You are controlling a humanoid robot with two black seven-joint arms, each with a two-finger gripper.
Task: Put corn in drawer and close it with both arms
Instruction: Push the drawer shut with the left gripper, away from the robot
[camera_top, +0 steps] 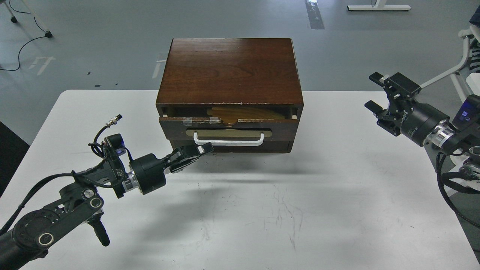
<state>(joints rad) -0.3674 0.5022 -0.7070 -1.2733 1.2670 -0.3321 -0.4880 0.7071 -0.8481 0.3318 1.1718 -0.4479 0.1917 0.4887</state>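
The drawer [277, 129] of the dark wood cabinet [230, 71] stands almost shut, with only a narrow gap at its top. The corn [243, 112] lies inside it, seen as a dim yellow strip through the gap. My left gripper [202, 149] is shut and empty, its tip against the drawer front just below the left end of the white handle [228, 141]. My right gripper [375, 92] is open and empty, held in the air to the right of the cabinet, well apart from it.
The cabinet stands on a white table [300, 195]. A plain dark panel [255, 147] sits under the drawer. A white chair frame [463, 63] is at the far right beside my right arm.
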